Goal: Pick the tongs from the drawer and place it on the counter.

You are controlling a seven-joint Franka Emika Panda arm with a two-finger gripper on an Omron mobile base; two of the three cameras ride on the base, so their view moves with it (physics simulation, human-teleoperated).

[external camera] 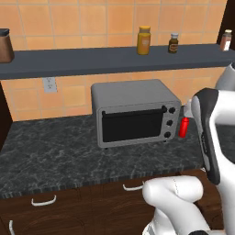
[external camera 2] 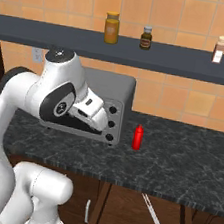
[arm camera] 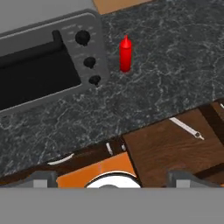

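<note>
The tongs (arm camera: 186, 128) are a thin silvery stick lying flat on the floor of the open brown drawer (arm camera: 170, 153), toward its right side. From the right base they show as a slanted sliver, the tongs (external camera 2: 153, 215), inside the pulled-out drawer (external camera 2: 126, 207) under the counter (external camera 2: 186, 175). My gripper (arm camera: 113, 179) is open, its two dark fingertips (arm camera: 41, 178) wide apart with nothing between them. It hangs above the counter's front edge, left of the tongs and well clear of them. The dark marbled counter (arm camera: 175, 74) spreads beyond the drawer.
A grey toaster oven (external camera: 133, 112) stands on the counter with a small red bottle (external camera: 183, 127) just to its right. A dark wall shelf (external camera: 105, 59) above carries several jars. Closed drawers with curved silver handles (external camera: 43, 201) line the cabinet front.
</note>
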